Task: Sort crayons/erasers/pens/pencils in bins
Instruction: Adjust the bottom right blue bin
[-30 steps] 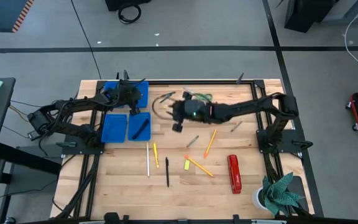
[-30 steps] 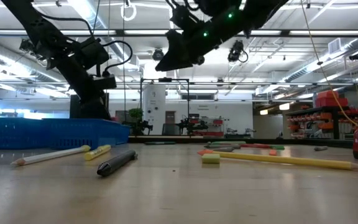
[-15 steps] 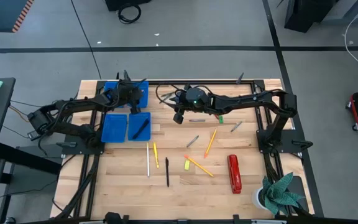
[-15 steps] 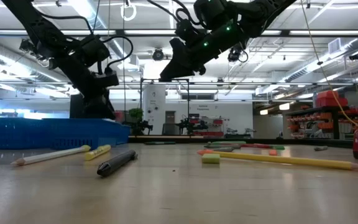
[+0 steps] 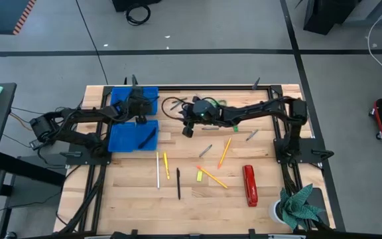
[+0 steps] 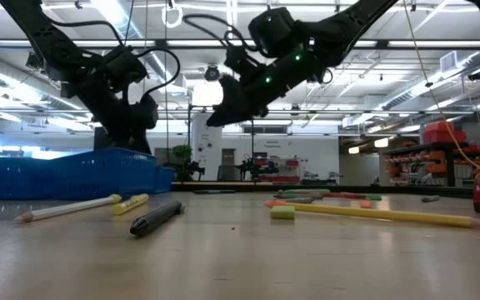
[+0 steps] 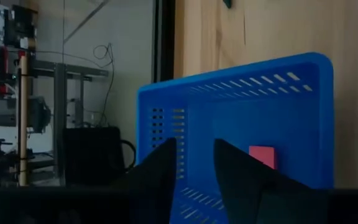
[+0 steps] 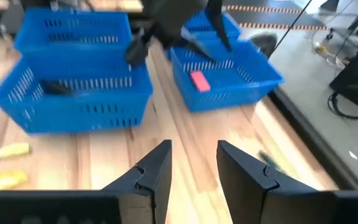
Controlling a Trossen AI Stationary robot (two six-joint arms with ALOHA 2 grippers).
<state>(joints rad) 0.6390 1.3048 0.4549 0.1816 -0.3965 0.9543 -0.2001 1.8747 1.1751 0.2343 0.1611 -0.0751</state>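
bins (image 5: 133, 136) sat clustered at the left rear of the table (image 5: 197, 199), within easy reach of the left arm, which is probably why that arm did the dropping there. left gripper (image 7: 191, 163) hung just above the rear bin (image 7: 303, 81), its two dark fingers a little apart with nothing between them; a pink eraser (image 7: 262, 156) lay on that bin's floor beside the fingers, so the piece looked already delivered. whether those fingers were opening or closing i cannot tell.

right gripper (image 8: 190, 163) hovered over the middle of the table near the bins, fingers spread and empty, pointing toward the blue trays; it seemed to be waiting or lining up for a pick, not carrying anything. from its wrist view a dark pen (image 8: 58, 88) showed inside the nearer bin (image 8: 73, 99), which suited a one-kind-per-bin sorting.

most of the task's things lay unsorted on the bare wood in front: a white pencil (image 5: 157, 170) and a yellow one (image 5: 166, 164) side by side, a black pen (image 5: 178, 184) near them, an orange pencil (image 5: 224, 153), another yellow-orange pencil (image 5: 212, 177) with a small yellow eraser (image 5: 199, 176) just beside it. red stapler (image 5: 249, 186) lay apart on the right and was no part of the sorting. i judged the job early, with much left.
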